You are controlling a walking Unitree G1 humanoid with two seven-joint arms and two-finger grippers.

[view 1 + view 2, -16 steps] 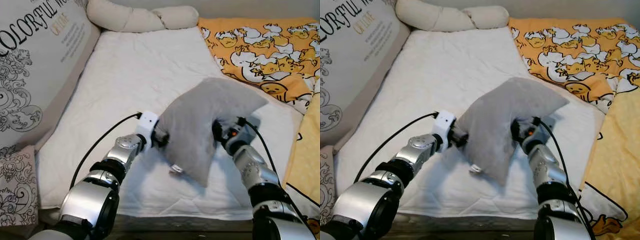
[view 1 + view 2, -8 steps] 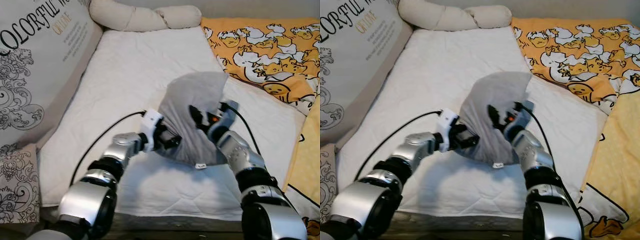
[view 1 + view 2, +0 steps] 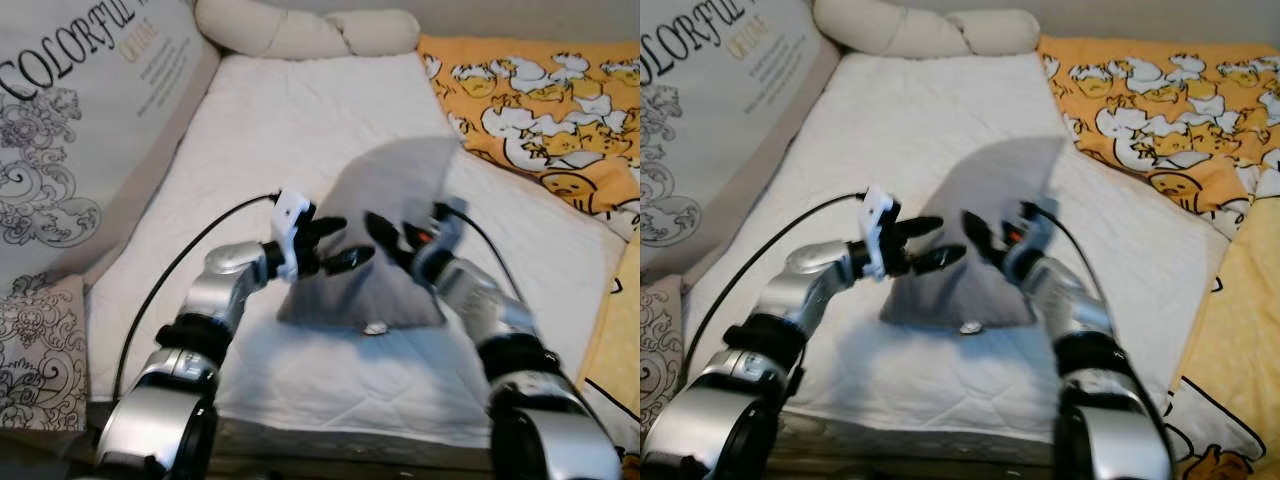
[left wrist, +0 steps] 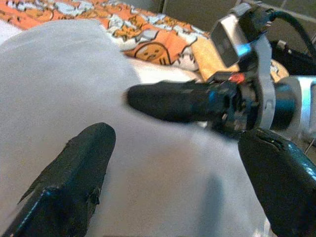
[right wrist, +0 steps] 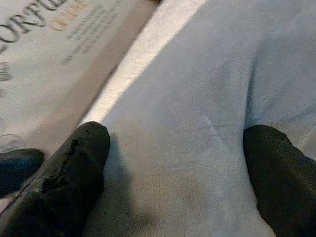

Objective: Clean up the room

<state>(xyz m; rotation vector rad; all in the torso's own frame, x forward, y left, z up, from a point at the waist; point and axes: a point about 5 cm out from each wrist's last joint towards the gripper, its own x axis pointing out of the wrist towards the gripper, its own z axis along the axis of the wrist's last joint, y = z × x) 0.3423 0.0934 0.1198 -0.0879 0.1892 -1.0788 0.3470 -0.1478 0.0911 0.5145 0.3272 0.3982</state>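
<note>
Tilted up, grey pillow (image 3: pixel 385 240) between spread left fingers (image 3: pixel 330 225) and right fingers (image 3: pixel 385 232).

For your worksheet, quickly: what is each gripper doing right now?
Left gripper: open, over the grey pillow, holding nothing.
Right gripper: open, over the same pillow, holding nothing.

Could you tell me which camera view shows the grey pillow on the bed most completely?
The left eye view: the whole grey pillow is tilted up on the white mattress, between both open grippers. The right eye view is nearly as complete. Both wrist views show close grey fabric.
</note>
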